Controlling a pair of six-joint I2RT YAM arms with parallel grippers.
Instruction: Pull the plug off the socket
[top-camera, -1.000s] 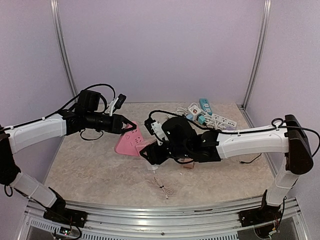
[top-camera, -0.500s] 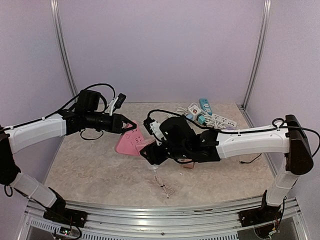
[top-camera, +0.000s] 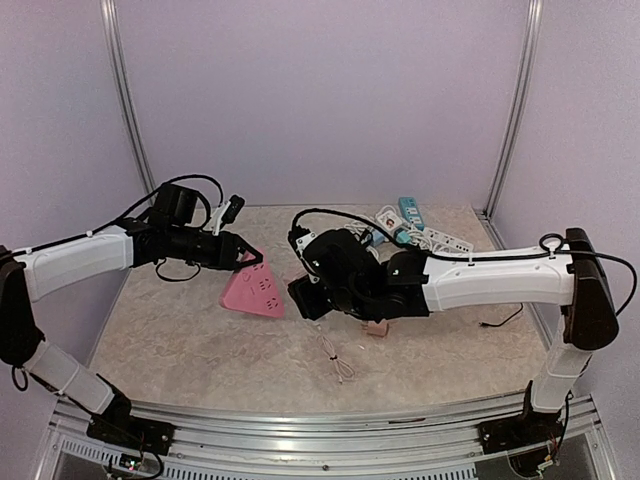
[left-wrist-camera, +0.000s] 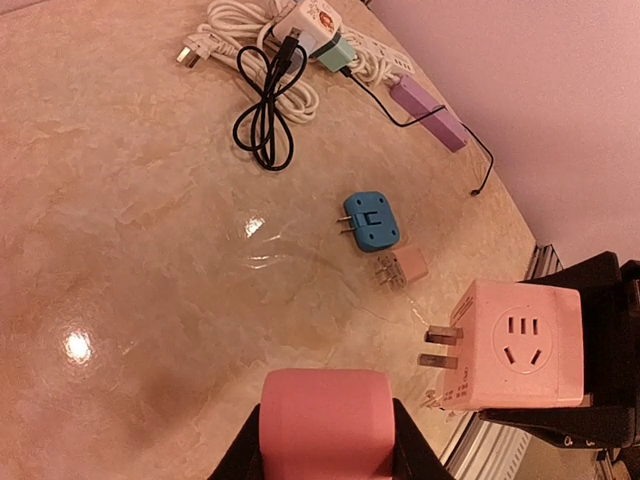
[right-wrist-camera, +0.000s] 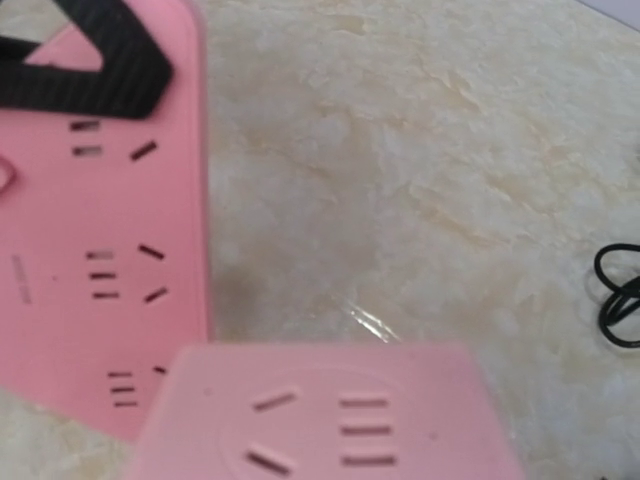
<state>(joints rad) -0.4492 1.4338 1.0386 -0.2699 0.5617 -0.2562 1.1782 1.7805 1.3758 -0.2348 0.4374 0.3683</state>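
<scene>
Pink socket strip (top-camera: 252, 293), centre-left of the top view: end clamped in left gripper (top-camera: 245, 259). Pink cube plug (left-wrist-camera: 515, 345), prongs bare and apart from the strip: clasped by right gripper (top-camera: 304, 297).

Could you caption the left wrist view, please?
Pink cube plug, prongs bare, held clear of the gripped pink power strip.

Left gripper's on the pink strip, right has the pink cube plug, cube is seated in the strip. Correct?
Not seated. The cube is out of the strip: the left wrist view shows its prongs bare, with a gap to the strip. The rest holds: left gripper on the strip, right gripper holding the cube.
</scene>
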